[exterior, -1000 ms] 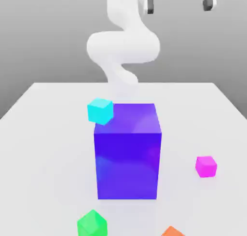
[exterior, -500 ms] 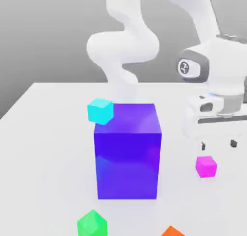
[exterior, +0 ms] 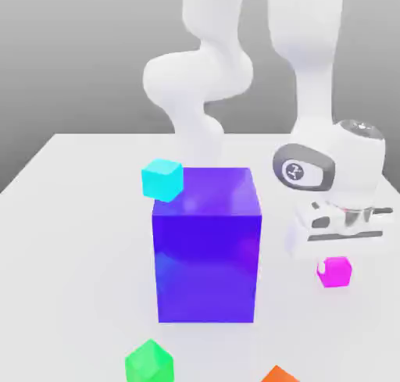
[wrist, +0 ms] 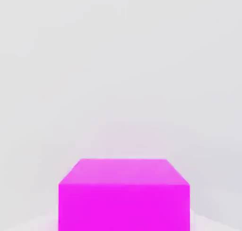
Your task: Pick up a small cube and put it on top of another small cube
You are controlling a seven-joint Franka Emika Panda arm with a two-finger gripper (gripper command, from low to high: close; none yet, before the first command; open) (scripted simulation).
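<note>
The pink cube is sitting on the white table, near the exterior view's right edge, well apart from the big blue block at centre. In the hand view it is sitting very close to the camera, squarely in front of it, on bare white table.

What is changing: the arm is coming down from high above the table, where a second ago the gripper hung with its fingers spread wide. Now the hand is pressing low over the pink cube, and its white body is covering the cube's top edge in the exterior view. The gripper is drawn in to its tightest, and the cube is lying directly beneath it, so the fingers are judged to be pinching the cube; the contact itself is hidden behind the hand. The cube is resting at the same spot as before and is not yet lifted.

For the task, this means the reach is ending and the grasp is being made. The lift and the carry to a second small cube are still ahead. The cyan cube, beside the block's top corner, and the green cube, near the front edge, are both lying untouched as candidates.
</note>
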